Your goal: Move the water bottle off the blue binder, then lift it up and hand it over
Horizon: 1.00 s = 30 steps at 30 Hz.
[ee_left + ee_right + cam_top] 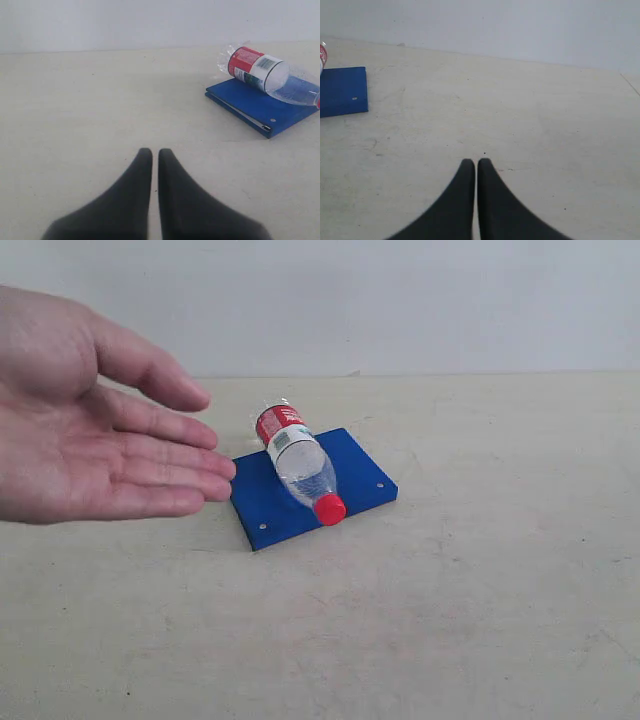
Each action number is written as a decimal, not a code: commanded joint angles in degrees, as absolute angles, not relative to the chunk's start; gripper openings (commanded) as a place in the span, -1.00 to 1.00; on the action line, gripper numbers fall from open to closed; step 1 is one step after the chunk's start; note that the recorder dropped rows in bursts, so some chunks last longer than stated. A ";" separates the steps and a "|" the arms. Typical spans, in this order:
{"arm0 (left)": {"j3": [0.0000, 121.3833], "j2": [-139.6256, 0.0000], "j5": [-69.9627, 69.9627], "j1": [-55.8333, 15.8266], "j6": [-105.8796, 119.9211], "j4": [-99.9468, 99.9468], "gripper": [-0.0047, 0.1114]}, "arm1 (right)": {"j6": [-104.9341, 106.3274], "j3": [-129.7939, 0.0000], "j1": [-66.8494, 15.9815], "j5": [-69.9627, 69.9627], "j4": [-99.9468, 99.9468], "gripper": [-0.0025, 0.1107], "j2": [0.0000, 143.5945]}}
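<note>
1. The left gripper (155, 152) has its two dark fingers pressed together, only a thin slit between them, holding nothing. It sits over bare table, well apart from the blue binder (250, 102).
2. The right gripper (476, 162) is likewise pressed together and empty, also well apart from the binder (342, 90).
3. The water bottle (298, 462) lies on its side on top of the binder (365, 478), resting diagonally across it. Its red cap (329, 508) juts just past the binder's riveted edge.
4. Only the exterior view shows a person's hand (90, 430), palm up and fingers together, with its fingertips close to the binder's corner. Whether they touch it cannot be told.
5. Only the left wrist view shows the binder's side edge, where a pale line of pages (252, 120) sits between the covers. It also shows the bottle's crumpled clear base (227, 55).
6. The right wrist view catches just one corner of the binder with a silver rivet (354, 98), and a sliver of the bottle (322, 55) at the frame edge.
7. The label (257, 67) is a red band next to a white one with a small barcode-like patch. The print is too small to read.
8. The table (450, 620) under the binder is off-white, scuffed and speckled. Behind it stands a plain pale wall (400, 300).
</note>
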<state>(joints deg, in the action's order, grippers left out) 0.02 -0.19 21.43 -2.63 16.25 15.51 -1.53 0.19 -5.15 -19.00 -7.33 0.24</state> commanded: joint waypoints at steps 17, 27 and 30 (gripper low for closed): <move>0.00 0.00 20.74 -2.85 15.92 15.99 -0.84 | -8.10 0.00 -5.20 18.12 5.95 -0.96 0.00; 0.00 0.00 20.74 -2.85 15.92 15.99 -0.84 | -46.36 -14.35 -5.20 21.27 -27.31 -0.96 8.39; 0.00 0.00 20.74 -2.85 15.92 15.99 -0.84 | -76.18 -23.55 -5.20 26.33 -69.57 -0.96 23.93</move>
<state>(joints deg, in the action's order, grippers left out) 0.02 -0.19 21.43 -2.63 16.25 15.51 -52.08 -16.97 -5.15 23.38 -34.37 11.61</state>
